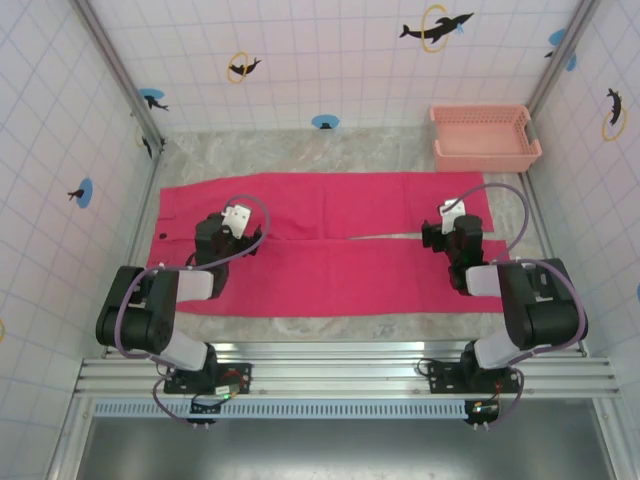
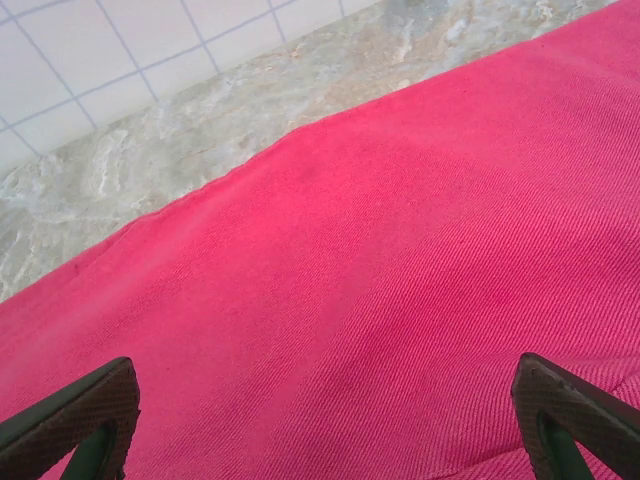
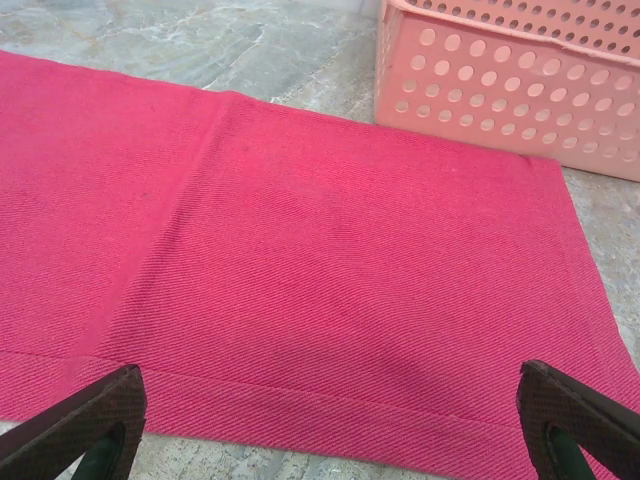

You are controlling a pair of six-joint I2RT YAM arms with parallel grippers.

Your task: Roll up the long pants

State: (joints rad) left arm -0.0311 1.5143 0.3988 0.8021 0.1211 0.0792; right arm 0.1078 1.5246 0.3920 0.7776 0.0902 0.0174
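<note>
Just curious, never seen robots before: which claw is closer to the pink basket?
Right. The right gripper hovers over the end of the long pants nearest the basket; the left gripper is over their opposite end, far from it.

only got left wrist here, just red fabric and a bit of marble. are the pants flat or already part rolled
Observer: Flat, not rolled. The long pants lie spread across the table, both legs side by side running left to right.
Operator: where's the right arm
Observer: The right gripper is over the right end of the pants, near the gap between the legs, jaws wide open.
Operator: anything close to that end
Observer: A pink slotted basket stands at the far right corner, close to the fabric edge; I cannot tell if they touch.
</note>
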